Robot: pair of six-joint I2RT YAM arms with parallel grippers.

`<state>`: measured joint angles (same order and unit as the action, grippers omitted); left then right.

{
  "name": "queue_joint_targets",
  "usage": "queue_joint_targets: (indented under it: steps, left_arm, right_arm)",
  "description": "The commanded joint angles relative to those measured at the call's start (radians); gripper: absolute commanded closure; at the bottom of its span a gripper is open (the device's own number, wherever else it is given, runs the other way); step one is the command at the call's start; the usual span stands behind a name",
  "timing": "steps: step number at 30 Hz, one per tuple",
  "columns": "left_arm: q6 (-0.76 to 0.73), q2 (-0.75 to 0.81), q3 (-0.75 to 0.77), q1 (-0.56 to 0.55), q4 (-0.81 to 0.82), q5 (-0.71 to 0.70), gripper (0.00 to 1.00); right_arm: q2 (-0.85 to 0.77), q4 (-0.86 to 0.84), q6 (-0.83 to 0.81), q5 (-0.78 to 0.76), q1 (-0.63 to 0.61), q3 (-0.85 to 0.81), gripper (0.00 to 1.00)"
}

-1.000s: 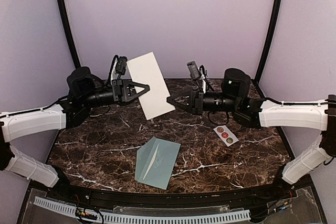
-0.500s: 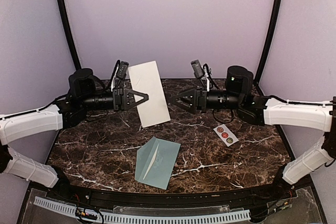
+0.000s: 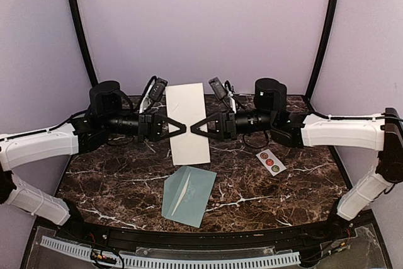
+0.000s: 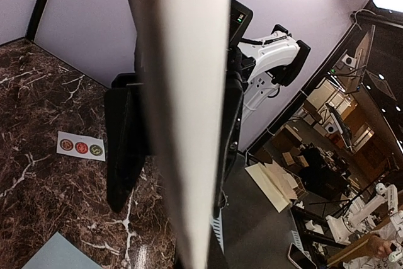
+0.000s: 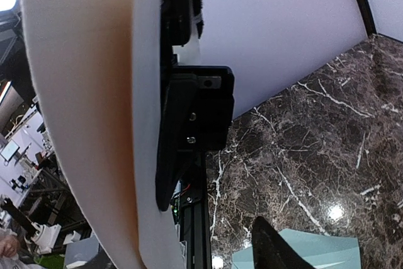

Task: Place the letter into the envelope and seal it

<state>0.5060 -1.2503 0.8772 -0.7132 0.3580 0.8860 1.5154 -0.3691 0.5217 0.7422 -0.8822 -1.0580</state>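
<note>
Above the dark marble table (image 3: 302, 181), the left gripper (image 3: 179, 127) pinches the white rectangular paper letter (image 3: 187, 102) upright; whether the right gripper (image 3: 195, 125) holds it is unclear. Next, probably, angle it into the flat pale teal paper envelope (image 3: 187, 194) lying on the table in front

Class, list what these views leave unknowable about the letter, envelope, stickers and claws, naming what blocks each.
Right claw: in the top view its tips meet the letter, but whether it grips is unclear; paper covers the left part of the right wrist view.
Envelope: both wrist views cut it off at the bottom edge.
Sticker strip: designs too small to read.
</note>
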Motion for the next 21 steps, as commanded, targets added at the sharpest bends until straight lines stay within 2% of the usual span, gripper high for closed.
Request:
queue_joint_targets:
  steps: [1,4,5,6,7,8,9,11,14,16,21]
  left_arm:
    - [-0.043,-0.01,0.041,-0.011,-0.044,0.036,1.0]
    - [-0.057,-0.007,0.044,-0.011,-0.066,0.008,1.0]
    - [-0.058,-0.003,0.044,-0.011,-0.068,0.001,0.96]
    - [-0.059,-0.001,0.044,-0.01,-0.071,-0.018,0.91]
    - [-0.059,0.005,0.041,-0.01,-0.071,-0.039,0.79]
    - [-0.057,0.009,0.035,-0.011,-0.065,-0.05,0.74]
    - [-0.052,0.018,0.031,-0.01,-0.056,-0.07,0.64]
    - [-0.035,0.036,0.011,-0.009,-0.021,-0.094,0.56]
    - [0.008,0.06,-0.02,-0.009,0.053,-0.109,0.55]
    - [0.03,0.068,-0.032,-0.009,0.088,-0.115,0.59]
    - [0.059,0.056,-0.038,-0.009,0.116,-0.107,0.74]
  right_arm:
    - [0.009,-0.15,0.073,0.068,-0.008,0.001,0.59]
    - [0.007,-0.163,0.08,0.061,-0.009,0.008,0.91]
    - [0.003,-0.164,0.08,0.054,-0.009,0.012,1.0]
    - [-0.002,-0.164,0.078,0.041,-0.009,0.019,1.0]
    - [-0.011,-0.161,0.077,0.014,-0.009,0.025,1.0]
    - [-0.021,-0.163,0.073,0.0,-0.008,0.034,1.0]
    - [-0.03,-0.163,0.071,-0.017,-0.008,0.044,1.0]
    - [-0.047,-0.16,0.07,-0.044,-0.006,0.058,1.0]
    - [-0.063,-0.158,0.069,-0.066,-0.006,0.072,1.0]
    - [-0.068,-0.159,0.069,-0.075,-0.005,0.08,1.0]
    - [-0.078,-0.161,0.068,-0.087,-0.006,0.088,1.0]
